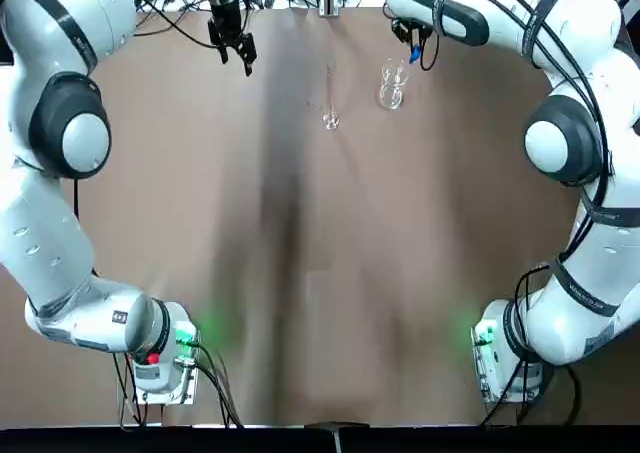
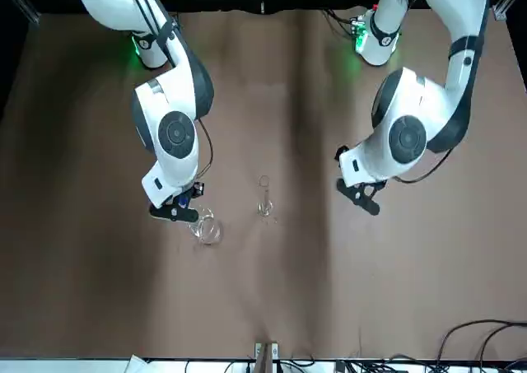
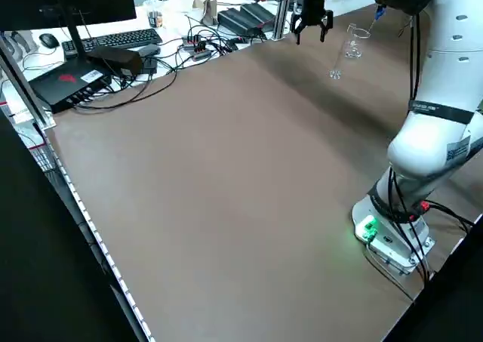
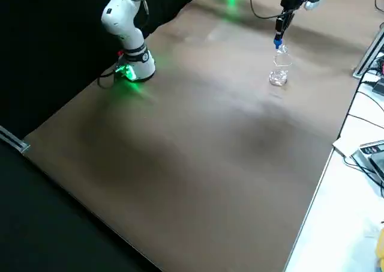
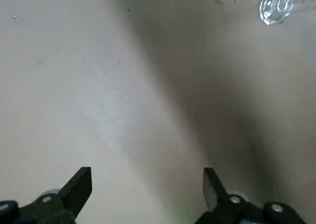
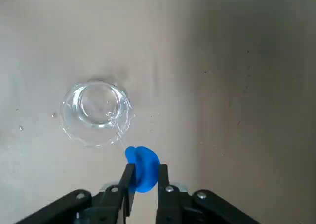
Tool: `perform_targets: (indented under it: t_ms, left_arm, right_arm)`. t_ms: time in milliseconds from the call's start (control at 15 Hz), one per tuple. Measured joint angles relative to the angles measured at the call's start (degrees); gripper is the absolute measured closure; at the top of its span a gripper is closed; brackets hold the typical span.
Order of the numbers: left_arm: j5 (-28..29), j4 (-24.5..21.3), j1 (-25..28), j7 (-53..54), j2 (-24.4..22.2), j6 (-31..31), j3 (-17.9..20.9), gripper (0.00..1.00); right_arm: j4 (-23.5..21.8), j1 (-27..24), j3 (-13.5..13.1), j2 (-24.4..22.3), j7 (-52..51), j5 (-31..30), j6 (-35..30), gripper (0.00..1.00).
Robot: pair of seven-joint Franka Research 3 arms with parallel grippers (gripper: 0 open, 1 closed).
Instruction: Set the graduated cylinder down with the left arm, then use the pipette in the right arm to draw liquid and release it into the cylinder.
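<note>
While both arms reach out over the brown table (image 1: 300,323), the overhead view lists four items along its far part. Item: left claw (image 1: 236,59), held above the table, the measuring cylinder (image 1: 330,119) standing apart from it. Item: that cylinder, clear, upright on its round base, between the two claws. Item: beaker (image 1: 391,91), short and clear, on the cylinder's right. Item: right claw (image 1: 413,51), near the beaker, a blue bulb (image 1: 415,54) showing at its tips.

Front view: right claw over the beaker; cylinder upright on the table; left claw well off to the cylinder's other side, nothing in its grip.

Left side view: left claw raised, fingers pointing down; cylinder and beaker standing near each other.

Right side view: blue bulb at the right claw's tips, directly above the beaker.

Left wrist view: one pair of black fingers, spread wide, nothing between them; round glass base of the cylinder well apart from them.

Right wrist view: second pair, closed in on the dropper's blue bulb; clear stem of the dropper (image 6: 118,130) slanting toward the beaker. Liquid level: cannot tell. Small droplets (image 6: 21,128) on the table near the beaker.
</note>
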Motion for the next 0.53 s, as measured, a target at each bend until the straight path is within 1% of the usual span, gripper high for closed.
perform_targets:
  t_ms: [133, 267, 333, 400, 467, 533]
  left_arm:
    - [-0.2, 0.0, 1.4, 0.9, 2.7, 0.1, 0.0, 0.00]
    - [-3.3, 0.1, 3.5, 2.6, 4.2, 0.6, -0.2, 0.00]
    - [-4.8, 0.1, 4.5, 5.4, 4.6, 0.6, -0.3, 0.00]
    - [-5.7, 0.2, 5.2, 9.3, 4.8, 0.6, -0.3, 0.00]
    - [-6.1, 0.2, 5.6, 13.6, 4.9, 0.6, -0.4, 0.00]
    - [-6.6, 0.2, 5.9, 17.7, 4.9, 0.6, -0.4, 0.00]
  right_arm:
    - [0.0, 0.1, 0.0, 0.0, 0.0, 0.0, 0.0, 0.74]
    - [0.0, 0.3, 0.1, 0.0, 0.0, 0.0, -0.1, 0.72]
    - [0.0, 0.5, 0.2, 0.0, 0.0, 0.0, -0.1, 0.71]
    - [0.1, 0.6, 0.2, 0.0, 0.0, 0.0, 0.0, 0.66]
    - [0.4, 0.7, 0.2, -0.2, 0.0, 0.1, 0.0, 0.66]
    - [0.7, 0.7, 0.3, -0.5, 0.0, 0.4, 0.0, 0.63]
